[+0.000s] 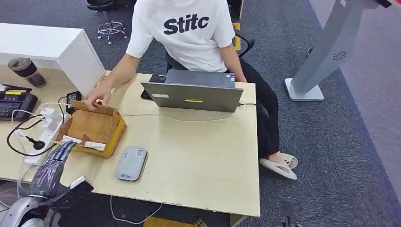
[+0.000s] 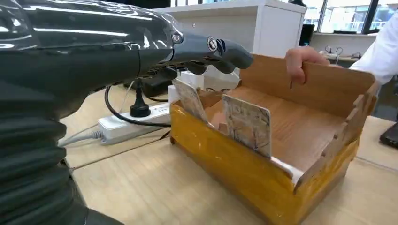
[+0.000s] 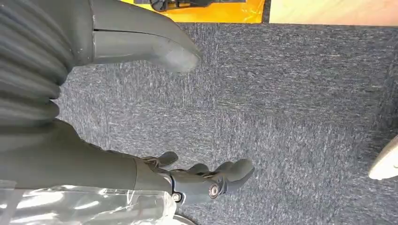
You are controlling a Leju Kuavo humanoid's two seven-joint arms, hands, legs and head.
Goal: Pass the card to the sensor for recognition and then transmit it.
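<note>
Empty, left robot hand (image 2: 206,51) hovers over cardboard box (image 2: 263,154); fingers apart.

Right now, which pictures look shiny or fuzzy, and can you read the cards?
Left wrist view: bright streaks of glare on the arm's clear wrap, windows behind washed out white, and the cards leaning in the cardboard box are too soft to read. Right wrist view: the right robot hand is sharp, the carpet behind slightly blurred. Head view: even light, faint shadows.
</note>
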